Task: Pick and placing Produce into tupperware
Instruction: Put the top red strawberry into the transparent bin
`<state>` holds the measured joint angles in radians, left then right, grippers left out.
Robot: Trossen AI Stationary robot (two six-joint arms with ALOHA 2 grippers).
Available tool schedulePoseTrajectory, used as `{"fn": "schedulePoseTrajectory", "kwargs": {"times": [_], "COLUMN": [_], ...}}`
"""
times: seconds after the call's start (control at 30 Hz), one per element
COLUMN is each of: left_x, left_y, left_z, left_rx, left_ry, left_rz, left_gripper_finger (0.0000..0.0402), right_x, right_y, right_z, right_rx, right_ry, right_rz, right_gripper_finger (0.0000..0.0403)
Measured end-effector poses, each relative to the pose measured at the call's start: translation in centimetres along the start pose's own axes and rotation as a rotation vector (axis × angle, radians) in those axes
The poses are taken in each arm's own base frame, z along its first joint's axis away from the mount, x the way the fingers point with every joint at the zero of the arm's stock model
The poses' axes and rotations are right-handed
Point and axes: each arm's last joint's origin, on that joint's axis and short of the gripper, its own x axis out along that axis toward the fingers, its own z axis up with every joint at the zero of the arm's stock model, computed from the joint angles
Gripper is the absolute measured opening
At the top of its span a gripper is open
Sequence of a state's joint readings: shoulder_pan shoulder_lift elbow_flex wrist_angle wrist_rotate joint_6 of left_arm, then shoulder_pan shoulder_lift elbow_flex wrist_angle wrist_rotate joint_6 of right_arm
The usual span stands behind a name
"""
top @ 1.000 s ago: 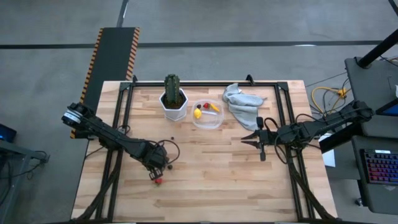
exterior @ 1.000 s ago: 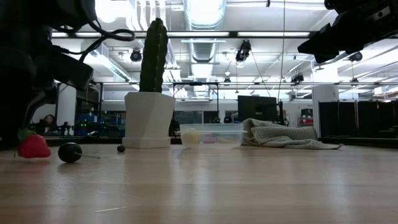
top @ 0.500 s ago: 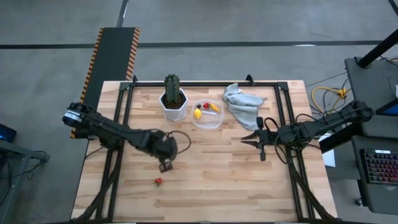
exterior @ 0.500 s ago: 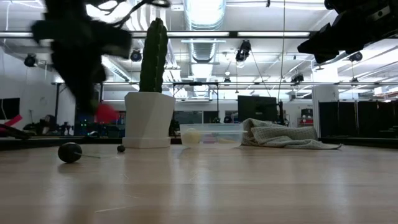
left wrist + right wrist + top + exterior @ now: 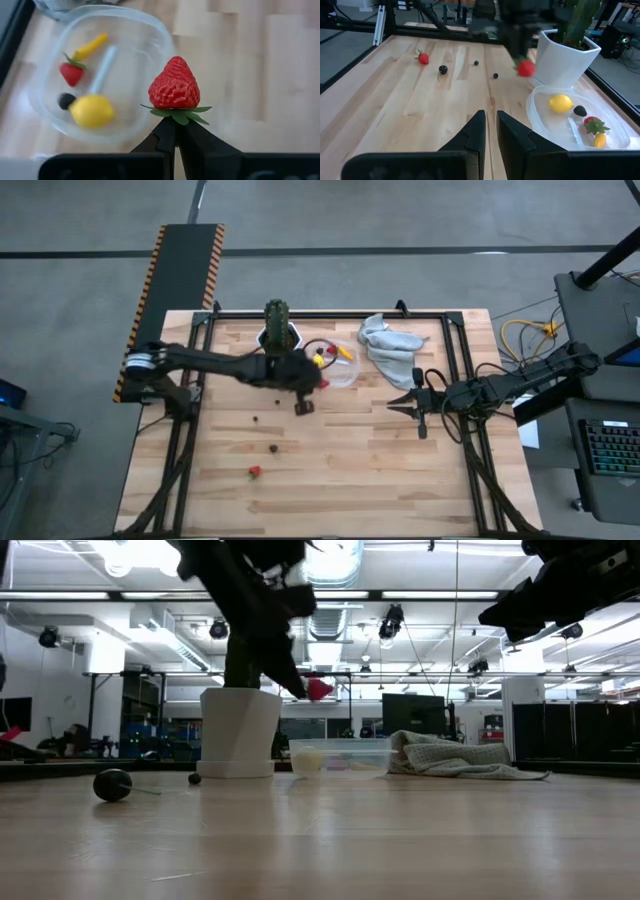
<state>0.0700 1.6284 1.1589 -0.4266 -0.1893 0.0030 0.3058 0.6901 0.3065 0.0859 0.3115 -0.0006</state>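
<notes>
My left gripper [image 5: 314, 388] [image 5: 176, 126] is shut on a red toy strawberry [image 5: 174, 90] [image 5: 322, 383] [image 5: 319, 690], up in the air beside the near-left rim of the clear tupperware [image 5: 350, 376] [image 5: 150, 30]. In the tupperware lie a yellow lemon [image 5: 91, 111], a small strawberry [image 5: 71, 73], a yellow-orange stick [image 5: 91, 46] and a dark berry [image 5: 65, 100]. On the table lie another strawberry [image 5: 254, 471] and dark berries [image 5: 274, 447] [image 5: 259, 418]. My right gripper [image 5: 393, 402] [image 5: 491, 125] waits over the table's right side, open by a narrow gap. My left gripper pinches the strawberry by its green leafy cap [image 5: 179, 115], only at the fingertips. The fingers slant down toward the table's right. The berry is lifted clear and sticks out beyond the fingertips, its pointed end away from them.
A green cactus in a white pot [image 5: 280, 348] [image 5: 240, 730] stands just left of the tupperware, close behind my left arm. A crumpled grey cloth [image 5: 388, 345] lies to its right. Bare wood stretches across the near half of the table.
My left gripper has risen from the near-left part of the table and swung toward the far right, to the tupperware, carrying the strawberry clear of the wood. One strawberry and the dark berries stayed on the table. The right arm kept still.
</notes>
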Motion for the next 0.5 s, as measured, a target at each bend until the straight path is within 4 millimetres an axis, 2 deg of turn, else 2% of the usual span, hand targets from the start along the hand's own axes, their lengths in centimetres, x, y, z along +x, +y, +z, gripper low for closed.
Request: {"fn": "schedulePoseTrajectory", "kwargs": {"times": [0.3,0.5], "left_x": [4.6,6.0], "left_y": [2.4,3.1], "left_z": [2.7,2.8], "left_rx": [0.125,0.160], "left_ry": [0.033,0.072], "left_rz": [0.051,0.062], "left_gripper_finger": [0.0000,0.0000], "right_x": [0.0,0.0], "right_y": [0.0,0.0], "right_z": [0.0,0.0], "right_rx": [0.000,0.001], "right_ry": [0.000,-0.001], "right_rz": [0.000,-0.001], "right_gripper_finger": [0.0038,0.0038]}}
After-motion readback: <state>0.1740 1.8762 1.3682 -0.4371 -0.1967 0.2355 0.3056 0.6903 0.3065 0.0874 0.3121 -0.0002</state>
